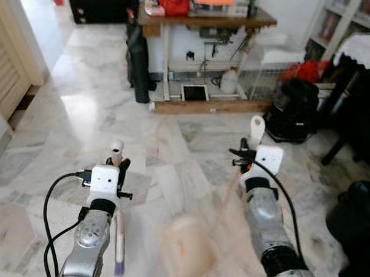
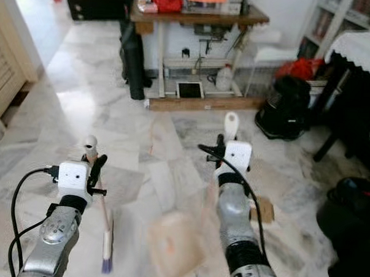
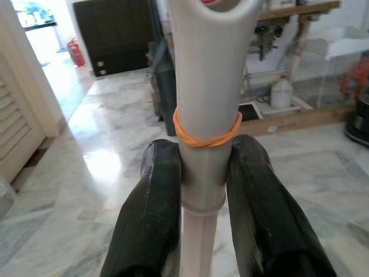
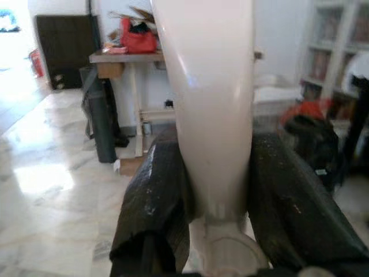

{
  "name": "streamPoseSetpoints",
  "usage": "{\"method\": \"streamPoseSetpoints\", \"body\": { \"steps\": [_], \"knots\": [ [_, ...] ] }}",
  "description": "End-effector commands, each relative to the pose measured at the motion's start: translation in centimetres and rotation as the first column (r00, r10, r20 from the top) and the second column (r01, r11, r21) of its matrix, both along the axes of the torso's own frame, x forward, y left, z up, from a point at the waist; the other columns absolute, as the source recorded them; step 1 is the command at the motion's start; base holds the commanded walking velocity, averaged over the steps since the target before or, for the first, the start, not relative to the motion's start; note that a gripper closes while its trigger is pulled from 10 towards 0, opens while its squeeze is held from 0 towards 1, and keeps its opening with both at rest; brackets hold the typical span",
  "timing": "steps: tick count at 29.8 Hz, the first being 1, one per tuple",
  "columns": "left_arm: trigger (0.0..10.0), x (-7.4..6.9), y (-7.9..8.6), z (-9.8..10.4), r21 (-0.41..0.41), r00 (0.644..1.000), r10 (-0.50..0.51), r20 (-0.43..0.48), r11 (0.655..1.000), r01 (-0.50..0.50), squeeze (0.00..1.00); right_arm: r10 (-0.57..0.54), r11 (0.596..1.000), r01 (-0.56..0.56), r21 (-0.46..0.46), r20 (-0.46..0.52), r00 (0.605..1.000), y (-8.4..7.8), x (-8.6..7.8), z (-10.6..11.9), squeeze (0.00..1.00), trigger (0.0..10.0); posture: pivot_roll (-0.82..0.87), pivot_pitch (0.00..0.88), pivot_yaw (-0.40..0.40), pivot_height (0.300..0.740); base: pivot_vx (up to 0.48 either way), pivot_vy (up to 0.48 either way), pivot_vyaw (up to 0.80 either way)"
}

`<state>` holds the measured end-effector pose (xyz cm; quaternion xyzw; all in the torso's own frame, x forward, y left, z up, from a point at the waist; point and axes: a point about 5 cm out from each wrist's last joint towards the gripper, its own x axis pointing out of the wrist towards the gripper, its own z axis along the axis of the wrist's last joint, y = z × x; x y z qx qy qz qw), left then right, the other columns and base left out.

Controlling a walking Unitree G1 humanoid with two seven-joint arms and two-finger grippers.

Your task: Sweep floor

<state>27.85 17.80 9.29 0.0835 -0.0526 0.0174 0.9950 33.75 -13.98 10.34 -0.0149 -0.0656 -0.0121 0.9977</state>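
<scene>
Broom [image 1: 118, 237]: pale handle, orange rubber band near the rounded top, purple tip low down, held upright over marble floor [image 1: 82, 109]. Dustpan [image 1: 186, 246]: pale orange, blurred, long pale handle rising to a rounded top, pan low between both arms.

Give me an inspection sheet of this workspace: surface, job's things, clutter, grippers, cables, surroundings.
Surface: pale marble floor, glossy.
Job's things: broom handle in the left gripper; dustpan handle in the right gripper; blurred dustpan low between the arms.
Clutter: brown square on the floor beside the right arm.
Grippers: both shut on their handles.
Cables: black cables looping off the left wrist, another along the right arm.
Surroundings: wooden table, black bag, white jug.
</scene>
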Motion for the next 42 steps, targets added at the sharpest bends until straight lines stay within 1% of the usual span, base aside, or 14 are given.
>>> {"method": "streamPoseSetpoints", "body": {
  "steps": [1, 42],
  "knots": [
    [10.0, 0.28, 0.04, 1.06, 0.007, 0.999, -0.003, 0.049, 1.000, 0.003, 0.00, 0.020, 0.999, -0.022, 0.037, 0.056, 0.998, 1.10, 0.44, 1.37, 0.00, 10.0, 0.13, 0.000, -0.022, 0.740, 0.334, 0.000, 0.00],
    [10.0, 0.27, -0.22, 0.98, -0.001, 0.999, -0.004, 0.048, 1.000, 0.004, 0.00, 0.020, 0.999, -0.022, 0.029, 0.057, 0.998, 1.00, 0.45, 1.46, 0.00, 10.0, 0.12, 0.000, -0.027, 0.740, 0.332, 0.000, 0.00]
  ]
}}
